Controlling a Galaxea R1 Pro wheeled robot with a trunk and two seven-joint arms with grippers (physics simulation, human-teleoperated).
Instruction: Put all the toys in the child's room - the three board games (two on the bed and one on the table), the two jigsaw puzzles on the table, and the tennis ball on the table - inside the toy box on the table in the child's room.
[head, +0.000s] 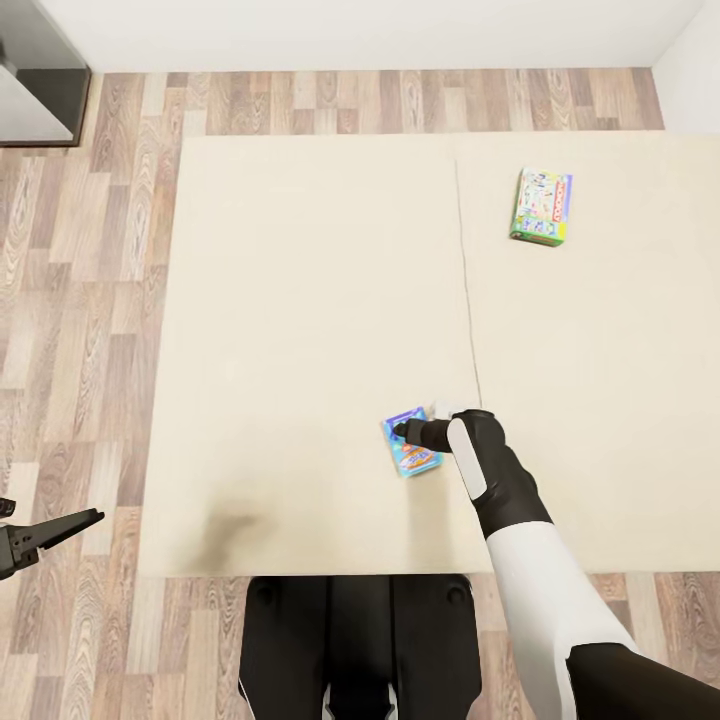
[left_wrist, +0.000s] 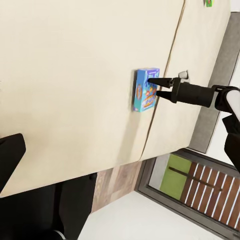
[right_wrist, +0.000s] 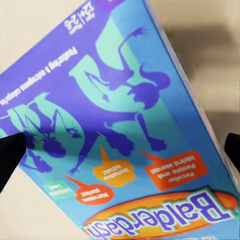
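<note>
- The bed (head: 300, 300) takes up most of what's in front of the robot: a plain beige mattress with a seam running down it and wood-plank floor (head: 90, 300) on either side.
- The right arm reaches out over the mattress, and the right gripper (left_wrist: 156, 86) is at the blue-purple board game (head: 410, 447). In the left wrist view its two fingers are apart, one on each side of the box's near edge, not clamped on it as far as I can tell from here.
- That box, with "Balderdash" printed on its cover, lies flat just left of the seam, near the foot edge closest to the robot.
- It looks like a stiff, light cardboard box with a glossy cover, so I'd expect it to slip a little. Pinching across a narrow edge seems the sensible hold, since it sits flush on soft bedding.
- The second board game (head: 541, 207), green-edged and pale blue, lies well apart on the far right half.
- The left gripper (head: 45, 535) hangs over the floor beside the bed, fingers parted, holding nothing.
</note>
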